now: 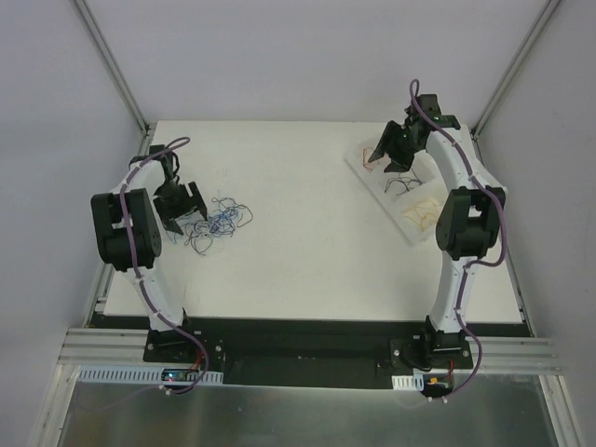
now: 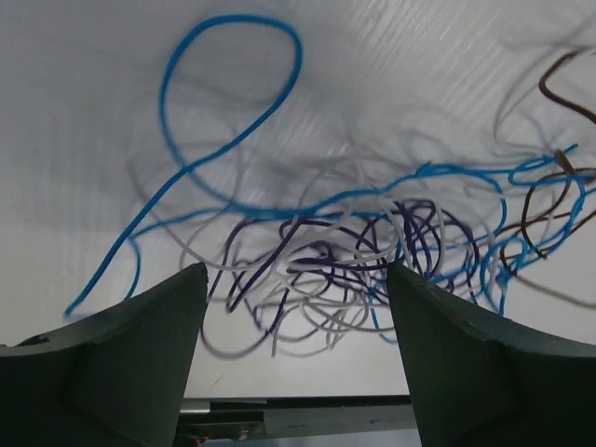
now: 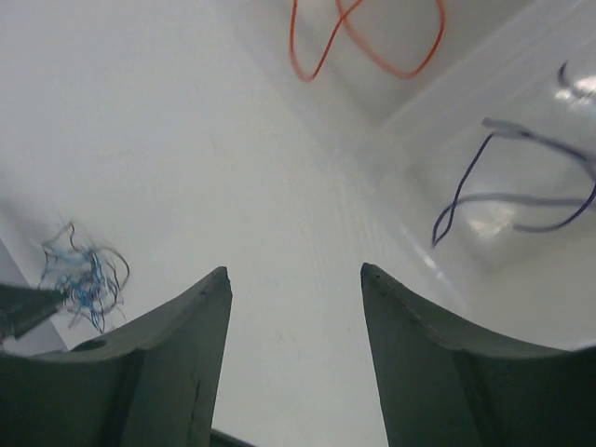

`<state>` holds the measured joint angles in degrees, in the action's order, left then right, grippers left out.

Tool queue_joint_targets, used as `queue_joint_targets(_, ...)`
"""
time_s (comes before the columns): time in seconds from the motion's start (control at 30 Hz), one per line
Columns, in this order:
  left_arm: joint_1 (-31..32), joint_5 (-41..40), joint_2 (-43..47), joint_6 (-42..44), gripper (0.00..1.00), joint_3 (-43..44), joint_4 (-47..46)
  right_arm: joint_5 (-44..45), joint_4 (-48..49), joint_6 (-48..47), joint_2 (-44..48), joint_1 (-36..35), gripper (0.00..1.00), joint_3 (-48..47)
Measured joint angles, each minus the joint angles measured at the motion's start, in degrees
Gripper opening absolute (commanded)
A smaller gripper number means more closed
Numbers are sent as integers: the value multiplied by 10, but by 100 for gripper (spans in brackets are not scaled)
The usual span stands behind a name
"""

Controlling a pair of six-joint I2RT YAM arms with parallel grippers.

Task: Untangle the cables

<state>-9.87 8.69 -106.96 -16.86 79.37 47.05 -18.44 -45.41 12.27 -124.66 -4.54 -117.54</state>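
From above, the tangle of cables (image 1: pixel 216 223) lies on the surface (image 1: pixel 317 251) at the left, just beside the left fingers (image 1: pixel 193 198), which stand spread. The right fingers (image 1: pixel 386 149) hang over the tray (image 1: pixel 358 164) at the far right, well apart from the tangle.

At the left wrist, the left fingers (image 2: pixel 140 354) are spread with nothing pinched. A blue cable (image 2: pixel 233 93) loops out clear of the rest, but the purple strands (image 2: pixel 410 242) and white strands (image 2: pixel 307 326) knot together just beyond the tips. Closing there would probably catch several strands and drag the whole clump, tightening it.

At the right wrist, the right fingers (image 3: pixel 149 372) are spread and empty. An orange cable (image 3: pixel 363 42) and a purple cable (image 3: pixel 503 196) lie in separate tray compartments. A low pass could snag a loop and pull it back out.
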Motion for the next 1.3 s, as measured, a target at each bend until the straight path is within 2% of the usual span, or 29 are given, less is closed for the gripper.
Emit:
queue_joint_targets(0.1, 16, 35, -71, 4, 73, 22, -10, -5, 2, -16, 81, -36, 61, 92)
queue_joint_targets(0.17, 44, 30, -90, 12, 72, 37, 0, -9, 6, -24, 128, -64, 61, 144)
queue_joint_targets(0.33, 183, 52, -92, 12, 70, 49, -27, -31, 25, -39, 240, -124, 61, 300)
queue_joint_targets(0.43, 274, 63, -82, 6, 72, 31, -40, -36, 32, -48, 266, -129, 61, 355)
queue_joint_targets(0.6, 354, 94, -41, -17, 82, -21, -54, -64, 56, -65, 281, -139, 61, 433)
queue_joint_targets(0.7, 356, 102, 3, -27, 87, -41, -52, -82, 66, -76, 281, -162, 59, 459)
queue_joint_targets(0.8, 344, 101, 60, -34, 86, -44, -52, -98, 76, -86, 279, -189, 58, 459)
queue_joint_targets(0.93, 321, 101, 138, -39, 76, -51, -56, -111, 89, -87, 257, -224, 57, 443)
queue_joint_targets(1.03, 279, 103, 169, -42, 66, -72, -58, -114, 86, -82, 209, -250, 57, 389)
queue_joint_targets(1.2, 206, 120, 125, -32, 65, -83, -56, -108, 74, -94, 123, -292, 57, 271)
queue_joint_targets(1.3, 201, 156, 59, -20, 59, -64, -57, -111, 68, -94, 101, -313, 56, 230)
